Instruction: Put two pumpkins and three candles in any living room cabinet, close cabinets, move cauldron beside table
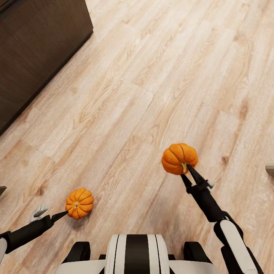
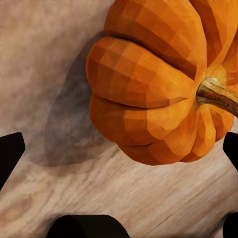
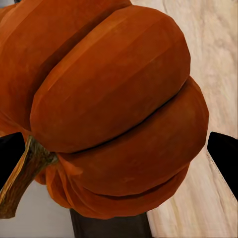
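Two ribbed orange pumpkins show over the light plank floor. The right pumpkin [image 1: 179, 158] hangs raised above the floor, its body between the wide-apart fingers of my right gripper [image 1: 189, 174]. The left pumpkin [image 1: 80, 203] is upright low over the floor, its stem [image 2: 218, 95] facing up by my left gripper [image 1: 64, 214], whose fingers stand wide apart. The pumpkin's shadow falls on the planks beside it. A dark finger [image 2: 9, 153] sits at the edge of the left wrist view. The dark-brown cabinet [image 1: 38, 45] stands far left, its front flat and shut.
Light wood planks [image 1: 152, 76] stretch open between me and the cabinet. A small grey-beige corner [image 1: 270, 169] pokes in at the right edge and a dark sliver [image 1: 2, 189] at the left edge. My base [image 1: 137, 255] is at the bottom.
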Motion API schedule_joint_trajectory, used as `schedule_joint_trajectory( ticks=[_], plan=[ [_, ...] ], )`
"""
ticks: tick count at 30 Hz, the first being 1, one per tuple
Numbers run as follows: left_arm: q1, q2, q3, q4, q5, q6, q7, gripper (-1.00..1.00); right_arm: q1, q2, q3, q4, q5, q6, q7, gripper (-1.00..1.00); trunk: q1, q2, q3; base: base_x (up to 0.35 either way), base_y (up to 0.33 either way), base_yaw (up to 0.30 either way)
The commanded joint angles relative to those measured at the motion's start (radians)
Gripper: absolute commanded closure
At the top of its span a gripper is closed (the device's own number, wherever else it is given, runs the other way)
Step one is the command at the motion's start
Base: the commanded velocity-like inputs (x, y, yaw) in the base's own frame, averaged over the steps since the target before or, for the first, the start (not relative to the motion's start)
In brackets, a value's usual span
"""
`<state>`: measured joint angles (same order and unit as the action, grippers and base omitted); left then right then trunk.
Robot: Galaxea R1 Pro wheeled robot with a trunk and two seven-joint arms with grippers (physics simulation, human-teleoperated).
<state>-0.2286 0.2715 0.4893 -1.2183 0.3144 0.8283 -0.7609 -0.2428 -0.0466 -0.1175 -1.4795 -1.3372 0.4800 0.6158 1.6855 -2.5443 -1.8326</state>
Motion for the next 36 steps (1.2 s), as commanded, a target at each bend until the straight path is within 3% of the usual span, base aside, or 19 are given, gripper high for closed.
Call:
schedule_joint_trajectory(
  ticks=[1, 8, 18, 22, 28, 31, 36],
  plan=[
    [0.000, 0.000, 0.000, 0.000, 0.000, 0.000, 0.000, -1.00, -0.007, 0.000, 0.000, -0.002, -0.004, 0.002, -0.014, 1.00, 0.000, 0.000, 0.000, 0.000, 0.000, 0.000],
    [0.000, 0.000, 0.000, 0.000, 0.002, 0.002, -0.001, -1.00, -0.017, 0.000, 0.008, -0.008, -0.009, 0.024, -0.040, 1.00, 0.000, 0.000, 0.000, 0.000, 0.000, 0.000],
    [0.000, 0.004, 0.000, 0.000, 0.005, 0.005, -0.054, -1.00, -0.006, -0.005, 0.167, -0.040, -0.008, 0.060, -0.042, 1.00, 0.002, -0.001, 0.000, 0.000, 0.000, 0.000],
    [0.000, 0.004, 0.001, 0.000, 0.008, 0.007, -0.056, -1.00, -0.001, -0.005, 0.204, -0.043, -0.008, 0.063, -0.041, 1.00, 0.002, -0.001, 0.000, 0.000, 0.000, 0.000],
    [-0.001, 0.005, 0.003, 0.000, 0.009, 0.008, -0.056, -1.00, 0.002, -0.011, 0.216, -0.044, -0.008, 0.064, -0.041, 1.00, 0.002, -0.001, 0.000, 0.000, 0.000, 0.000],
    [-0.004, 0.020, 0.003, 0.000, 0.009, 0.011, -0.053, -1.00, 0.002, -0.013, 0.215, -0.044, -0.008, 0.065, -0.041, 1.00, 0.002, -0.001, 0.000, 0.000, 0.000, 0.000],
    [-0.047, 0.028, 0.001, 0.046, 0.006, 0.018, -0.039, -1.00, 0.001, -0.016, 0.207, -0.044, -0.008, 0.076, -0.041, 1.00, 0.002, -0.001, 0.000, 0.000, 0.000, 0.000]
  ],
)
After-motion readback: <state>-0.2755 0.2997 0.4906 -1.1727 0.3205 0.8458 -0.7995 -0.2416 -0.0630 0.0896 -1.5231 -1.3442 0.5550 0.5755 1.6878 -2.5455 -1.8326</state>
